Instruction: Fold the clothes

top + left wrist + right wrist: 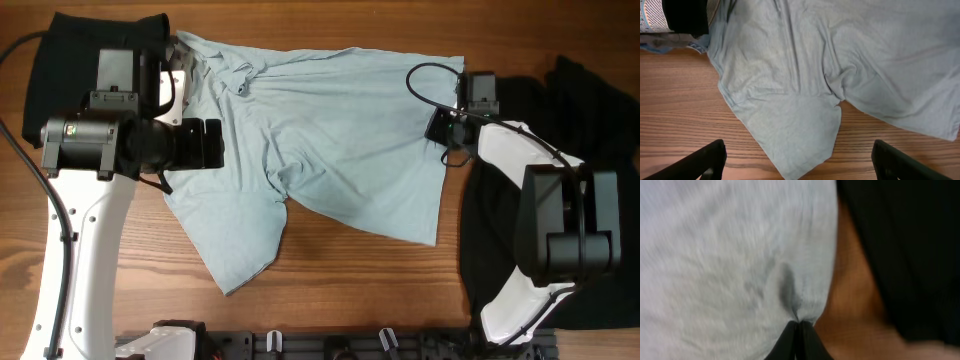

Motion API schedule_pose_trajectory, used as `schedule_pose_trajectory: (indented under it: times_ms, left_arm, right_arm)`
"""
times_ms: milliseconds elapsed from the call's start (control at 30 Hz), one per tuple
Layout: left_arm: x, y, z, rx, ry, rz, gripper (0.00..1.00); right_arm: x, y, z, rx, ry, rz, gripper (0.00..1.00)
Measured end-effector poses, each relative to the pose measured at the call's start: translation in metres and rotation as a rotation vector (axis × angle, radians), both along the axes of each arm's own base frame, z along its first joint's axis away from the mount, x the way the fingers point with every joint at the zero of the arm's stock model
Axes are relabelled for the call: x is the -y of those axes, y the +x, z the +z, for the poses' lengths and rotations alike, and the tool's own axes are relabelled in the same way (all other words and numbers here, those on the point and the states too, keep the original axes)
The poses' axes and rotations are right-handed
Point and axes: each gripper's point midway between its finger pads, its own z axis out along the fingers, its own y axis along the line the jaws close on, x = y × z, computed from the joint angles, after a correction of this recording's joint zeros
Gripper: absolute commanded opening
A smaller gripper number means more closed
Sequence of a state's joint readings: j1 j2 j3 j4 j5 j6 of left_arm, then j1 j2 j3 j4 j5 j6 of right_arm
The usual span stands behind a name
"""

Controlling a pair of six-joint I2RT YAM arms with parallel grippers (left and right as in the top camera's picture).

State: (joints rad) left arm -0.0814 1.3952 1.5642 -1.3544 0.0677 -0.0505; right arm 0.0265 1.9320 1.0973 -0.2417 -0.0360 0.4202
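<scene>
Sleeve fabric is lying nearest us, low and left of centre in the overhead view, where the pale blue T-shirt [330, 150] is pointing one short sleeve toward the bottom edge of the wooden table [350, 290]. We are seeing the rest of the shirt spreading out, wrinkled, across the middle of the frame and up to its top edge.

Left of centre, the left gripper [797, 160] is hovering above the shirt. In its wrist view its fingers [887, 165] are standing wide apart at the lower corners, gripping nothing, with the sleeve showing between them.

At the shirt's right edge, the right gripper [799, 337] is pinching the blue cloth. Its fingers are pressing together, and a small pucker of fabric is rising from them.

Just right of that, a black garment [600, 110] is lying at the right side of the frame, with a strip of bare wood separating it from the blue hem. Farthest away, in the upper left corner, we are seeing a second black garment [70, 60] lying just beside the shirt's upper left end.
</scene>
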Motion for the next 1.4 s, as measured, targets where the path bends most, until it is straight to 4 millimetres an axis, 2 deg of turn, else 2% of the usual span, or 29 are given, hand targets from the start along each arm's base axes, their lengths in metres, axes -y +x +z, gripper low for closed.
schedule_pose_trajectory:
  times_ms: [33,100,133,167,200,233,267,333,400,467,533,600,667,733,800,867,900,967,1000,1033,1067,1100,1133,1167,1200,1233,1300,1400]
  left_arm:
    - [0.000,0.000,0.000,0.000,0.000,0.000,0.94]
    - [0.000,0.000,0.000,-0.001,0.000,0.000,0.96]
    - [0.000,-0.001,-0.001,-0.006,0.001,0.000,0.96]
    - [0.000,-0.003,-0.001,-0.014,0.000,0.004,0.96]
    - [0.000,-0.005,-0.002,-0.023,-0.002,0.009,0.96]
    - [-0.001,-0.008,-0.003,-0.038,-0.004,0.018,0.96]
    - [-0.001,-0.010,-0.004,-0.047,-0.007,0.030,0.96]
    - [-0.002,-0.014,-0.005,-0.068,-0.012,0.057,0.96]
    - [-0.005,-0.018,-0.007,-0.084,-0.006,0.092,0.95]
    - [-0.013,-0.022,-0.010,-0.105,0.024,0.157,0.95]
    - [-0.022,-0.030,-0.018,-0.145,0.056,0.228,0.95]
    - [-0.026,-0.036,-0.026,-0.178,0.070,0.278,0.94]
    - [-0.029,-0.038,-0.041,-0.199,0.076,0.322,0.89]
    - [-0.035,-0.042,-0.067,-0.243,0.078,0.384,0.85]
    - [-0.044,-0.047,-0.089,-0.281,0.077,0.444,0.79]
    - [-0.057,-0.049,-0.115,-0.293,0.066,0.520,0.76]
    - [-0.066,-0.048,-0.130,-0.286,0.053,0.566,0.75]
    - [-0.080,-0.054,-0.159,-0.296,0.021,0.634,0.70]
    - [-0.081,-0.055,-0.169,-0.293,-0.002,0.644,0.69]
    - [-0.079,-0.055,-0.177,-0.294,-0.023,0.647,0.68]
    - [-0.078,-0.053,-0.183,-0.281,-0.037,0.640,0.68]
    - [-0.075,-0.053,-0.190,-0.275,-0.050,0.634,0.71]
    - [-0.074,-0.052,-0.196,-0.267,-0.061,0.627,0.73]
    - [-0.072,-0.052,-0.202,-0.258,-0.069,0.623,0.74]
    - [-0.072,-0.052,-0.211,-0.247,-0.075,0.620,0.75]
    - [-0.070,-0.055,-0.219,-0.252,-0.078,0.620,0.74]
    - [-0.069,-0.058,-0.232,-0.257,-0.081,0.619,0.74]
    - [-0.068,-0.063,-0.246,-0.288,-0.080,0.619,0.73]
  right_arm:
    - [0.004,0.007,0.002,0.027,0.003,-0.013,0.04]
    - [0.028,0.028,0.015,0.102,0.011,-0.080,0.04]
    - [0.041,0.039,0.025,0.137,0.013,-0.110,0.11]
    - [0.057,0.051,0.038,0.177,0.014,-0.143,0.44]
    - [0.070,0.062,0.053,0.218,0.022,-0.167,0.73]
    - [0.081,0.071,0.066,0.256,0.028,-0.174,0.77]
    - [0.087,0.076,0.075,0.279,0.034,-0.162,0.79]
    - [0.084,0.074,0.076,0.263,0.043,-0.106,0.81]
    - [0.073,0.060,0.072,0.204,0.049,-0.045,0.84]
    - [0.066,0.046,0.082,0.170,0.053,-0.015,0.84]
    - [0.060,0.019,0.114,0.143,0.056,0.004,0.83]
    - [0.053,-0.015,0.138,0.088,0.072,0.004,0.76]
    - [0.049,-0.041,0.152,0.037,0.084,-0.001,0.68]
    - [0.042,-0.078,0.140,-0.115,0.118,-0.020,0.62]
    - [0.037,-0.104,0.118,-0.230,0.139,-0.028,0.60]
    - [0.034,-0.122,0.096,-0.301,0.153,-0.039,0.51]
    - [0.033,-0.127,0.086,-0.327,0.158,-0.044,0.36]
    - [0.031,-0.143,0.059,-0.383,0.171,-0.078,0.28]
    - [0.032,-0.149,0.051,-0.403,0.173,-0.098,0.27]
    - [0.033,-0.155,0.043,-0.422,0.172,-0.129,0.28]
    - [0.036,-0.160,0.037,-0.434,0.165,-0.153,0.51]
    - [0.041,-0.165,0.030,-0.447,0.156,-0.190,0.66]
    - [0.046,-0.170,0.024,-0.455,0.147,-0.232,0.64]
    - [0.050,-0.172,0.020,-0.458,0.143,-0.255,0.53]
    - [0.056,-0.175,0.015,-0.455,0.136,-0.281,0.33]
    - [0.060,-0.178,0.009,-0.455,0.130,-0.307,0.27]
    - [0.068,-0.182,0.003,-0.451,0.108,-0.350,0.26]
    - [0.096,-0.194,-0.003,-0.462,0.023,-0.470,0.26]
